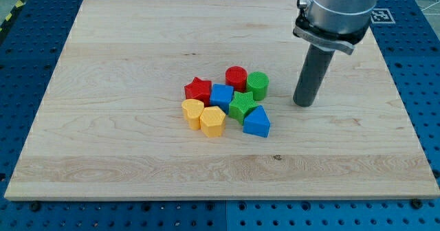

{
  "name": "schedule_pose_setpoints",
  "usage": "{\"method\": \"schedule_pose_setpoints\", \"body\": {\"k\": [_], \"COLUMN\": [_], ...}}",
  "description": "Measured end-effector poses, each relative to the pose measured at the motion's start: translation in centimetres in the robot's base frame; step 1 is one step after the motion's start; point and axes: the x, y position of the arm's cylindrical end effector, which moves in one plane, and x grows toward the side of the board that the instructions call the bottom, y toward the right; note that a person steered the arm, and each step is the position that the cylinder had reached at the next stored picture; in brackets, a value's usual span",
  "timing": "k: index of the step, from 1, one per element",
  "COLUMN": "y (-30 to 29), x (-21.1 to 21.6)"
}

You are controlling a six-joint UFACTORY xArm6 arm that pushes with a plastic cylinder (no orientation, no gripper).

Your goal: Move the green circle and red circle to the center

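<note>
Nearest on the wooden board sit the blue triangle block and two yellow blocks; behind them the green star, blue cube and red star. Farthest in the cluster, the red circle touches the green circle, near the centre. My tip stands right of the green circle, apart; I carry no jaws. A black-and-white marker lies far right; no readable writing.

Bright, even overhead light across the wooden board; no glare, grain lines crisp. Short soft shadows hug the clustered blocks on their near sides, and a faint one sits at the base of the rod. Focus sharp throughout, slight softness only at the far corners; no visible edge distortion.
</note>
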Motion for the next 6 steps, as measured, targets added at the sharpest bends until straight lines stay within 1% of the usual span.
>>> {"method": "schedule_pose_setpoints", "body": {"k": [6], "y": [-8.3], "x": [-0.6]}}
